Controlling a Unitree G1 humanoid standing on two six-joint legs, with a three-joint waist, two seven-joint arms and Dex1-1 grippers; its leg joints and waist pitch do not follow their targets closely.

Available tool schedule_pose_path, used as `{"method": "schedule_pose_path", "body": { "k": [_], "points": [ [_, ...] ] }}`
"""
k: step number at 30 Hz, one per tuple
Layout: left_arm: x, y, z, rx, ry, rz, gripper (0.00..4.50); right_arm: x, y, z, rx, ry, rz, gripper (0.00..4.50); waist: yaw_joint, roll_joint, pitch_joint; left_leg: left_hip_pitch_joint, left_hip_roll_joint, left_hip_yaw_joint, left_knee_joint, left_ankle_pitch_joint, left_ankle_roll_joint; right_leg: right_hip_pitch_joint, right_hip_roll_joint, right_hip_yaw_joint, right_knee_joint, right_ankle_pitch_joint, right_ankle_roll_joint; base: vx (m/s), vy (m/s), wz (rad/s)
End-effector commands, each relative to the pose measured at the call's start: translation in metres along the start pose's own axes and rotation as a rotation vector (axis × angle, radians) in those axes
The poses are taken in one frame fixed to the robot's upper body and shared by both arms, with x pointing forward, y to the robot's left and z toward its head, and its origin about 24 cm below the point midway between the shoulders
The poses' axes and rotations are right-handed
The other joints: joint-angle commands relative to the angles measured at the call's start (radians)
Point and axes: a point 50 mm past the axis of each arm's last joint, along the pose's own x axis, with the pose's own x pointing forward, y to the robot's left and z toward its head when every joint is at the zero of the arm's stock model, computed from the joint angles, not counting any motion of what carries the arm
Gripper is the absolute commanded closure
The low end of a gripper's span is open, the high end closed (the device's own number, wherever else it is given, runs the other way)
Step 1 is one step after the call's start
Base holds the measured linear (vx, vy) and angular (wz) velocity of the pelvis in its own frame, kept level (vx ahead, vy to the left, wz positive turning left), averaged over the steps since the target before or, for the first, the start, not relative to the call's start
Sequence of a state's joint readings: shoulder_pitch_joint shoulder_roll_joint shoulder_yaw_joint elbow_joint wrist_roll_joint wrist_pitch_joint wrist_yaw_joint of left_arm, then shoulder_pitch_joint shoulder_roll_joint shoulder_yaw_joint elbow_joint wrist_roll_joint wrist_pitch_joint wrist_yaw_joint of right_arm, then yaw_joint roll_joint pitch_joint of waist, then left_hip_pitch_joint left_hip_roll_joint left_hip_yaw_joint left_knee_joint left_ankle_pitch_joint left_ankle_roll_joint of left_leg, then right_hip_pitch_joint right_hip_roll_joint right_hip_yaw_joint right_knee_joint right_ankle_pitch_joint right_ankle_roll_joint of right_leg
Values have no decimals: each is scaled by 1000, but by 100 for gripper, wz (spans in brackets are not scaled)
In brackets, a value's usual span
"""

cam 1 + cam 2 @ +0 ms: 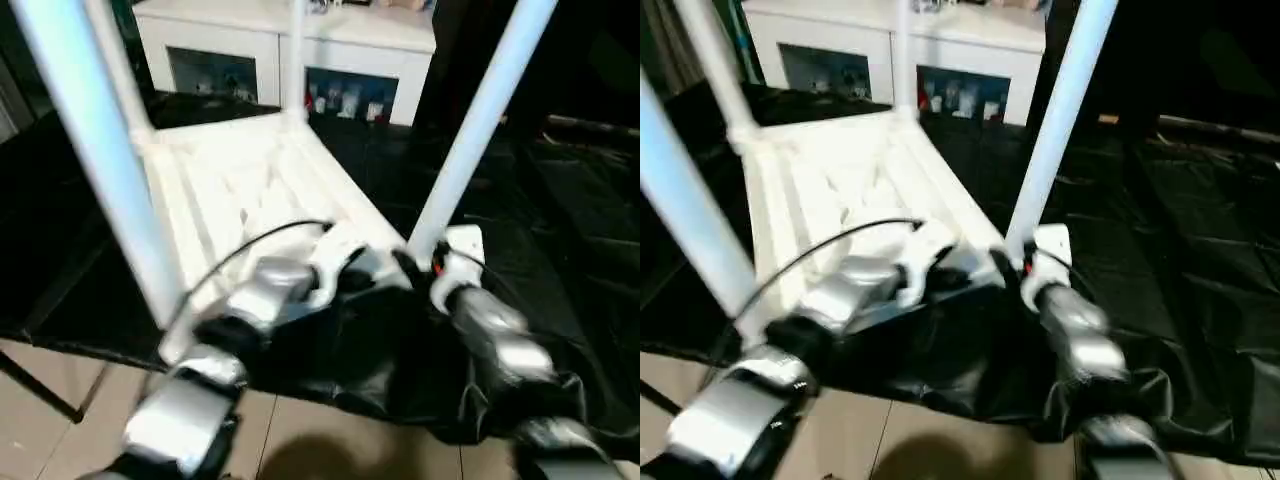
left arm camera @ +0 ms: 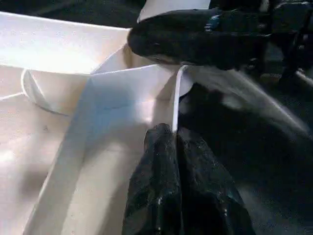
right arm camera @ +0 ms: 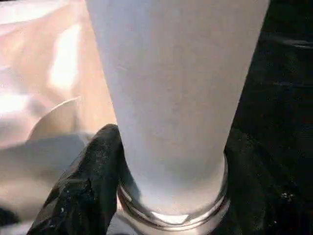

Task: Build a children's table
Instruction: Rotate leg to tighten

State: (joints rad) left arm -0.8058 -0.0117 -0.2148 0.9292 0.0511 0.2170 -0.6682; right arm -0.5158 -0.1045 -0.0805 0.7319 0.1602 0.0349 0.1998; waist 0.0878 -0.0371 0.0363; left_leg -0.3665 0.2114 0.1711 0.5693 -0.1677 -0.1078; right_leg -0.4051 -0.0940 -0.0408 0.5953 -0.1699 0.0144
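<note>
The children's table [image 1: 250, 190] lies upside down on the black-covered tabletop [image 1: 560, 250], with its ribbed underside facing up and its white legs standing upward from the corner sockets. The leg nearest the left arm [image 1: 95, 150] rises at the front left corner, the leg nearest the right arm [image 1: 480, 120] rises at the front right corner, and two more legs stand at the far corners, toward the white cabinet [image 1: 290, 50] with glass doors behind the tabletop.

The left gripper [image 2: 173, 161] is clenched, its two black fingers pressed together with the table top's thin rim between them. It is just at the near rim of the table top, close to the front right corner socket. In the left wrist view the other gripper's black finger shows at the base of the leg.

The right gripper [image 3: 166, 161] is grasping the front right leg at its base, just above the socket ring. One black finger [image 3: 85, 191] lies against the side of the leg in the right wrist view; the second finger is in shadow on the other side.

Both silver forearms reach forward over the near edge of the tabletop, the left forearm [image 1: 250, 300] crossing toward the right one. A black cable [image 1: 240, 250] arches over the left wrist. The tiled floor [image 1: 60, 440] shows below the tabletop edge
</note>
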Motion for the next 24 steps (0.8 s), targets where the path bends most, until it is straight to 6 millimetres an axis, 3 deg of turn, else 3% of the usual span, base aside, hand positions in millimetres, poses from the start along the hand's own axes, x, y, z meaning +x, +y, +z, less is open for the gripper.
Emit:
{"method": "schedule_pose_path", "body": {
  "k": [1, 2, 4, 7, 10, 12, 15, 18, 20, 24],
  "points": [
    [-3, 12, -3, -25, 5, 134, 450, 1, 8, -13, -5, 53, 2, 186, 1, -2, -59, 2, 1, 9, -64, -219, 39, 45, -30, 19, -69, -208, -183, 0, 0, 0],
    [3, 6, 0, -2, 5, 117, 450, 6, 24, -10, -40, 55, 66, 186, 2, 2, -61, 2, 2, 8, -63, -209, 43, 48, -29, 19, -65, -173, -191, 0, 0, 0],
    [4, 4, 0, 5, 7, 114, 450, 8, 29, -9, -58, 51, 83, 186, 2, -1, -60, 0, 1, 8, -62, -196, 52, 53, -28, 18, -62, -132, -198, 0, 0, 0],
    [4, 3, -3, 27, 14, 78, 450, 5, 29, 1, -33, -41, 168, 117, 4, -5, -59, 1, 1, 10, -61, -203, 71, 53, -31, 19, -64, -134, -204, 0, 0, 0],
    [0, 6, -6, 27, 26, 57, 450, 1, 17, 5, -42, -58, 182, 114, 6, -5, -57, -1, 1, 11, -61, -215, 86, 55, -31, 18, -67, -157, -206, 0, 0, 0],
    [-6, 8, -10, 40, 38, -11, 450, -7, -1, 11, -82, -67, 245, 82, 3, -11, -53, -4, 0, 8, -65, -228, 81, 58, -31, 15, -75, -226, -183, 0, 0, 0],
    [-9, 9, -14, 44, 56, -54, 450, -15, -12, 14, -114, -61, 312, 64, 3, -8, -53, -2, 3, 9, -64, -240, 88, 53, -32, 18, -76, -248, -180, 0, 0, 0],
    [-14, 10, -17, 46, 76, -106, 450, -28, -26, 13, -182, -25, 407, 64, 9, -9, -54, 2, 7, 12, -59, -215, 103, 50, -32, 20, -72, -197, -205, 0, 0, 0],
    [-21, 10, -20, 71, 104, -190, 450, -47, -42, 9, -265, 34, 518, 64, 12, -10, -55, -1, 8, 10, -58, -195, 113, 56, -32, 18, -67, -150, -222, 0, 0, 0],
    [-28, 7, -24, 90, 129, -302, 450, -63, -47, 11, -269, 64, 639, 64, 13, -11, -56, -1, 9, 10, -55, -186, 143, 59, -31, 18, -60, -84, -255, 0, 0, 0]
  ]
}}
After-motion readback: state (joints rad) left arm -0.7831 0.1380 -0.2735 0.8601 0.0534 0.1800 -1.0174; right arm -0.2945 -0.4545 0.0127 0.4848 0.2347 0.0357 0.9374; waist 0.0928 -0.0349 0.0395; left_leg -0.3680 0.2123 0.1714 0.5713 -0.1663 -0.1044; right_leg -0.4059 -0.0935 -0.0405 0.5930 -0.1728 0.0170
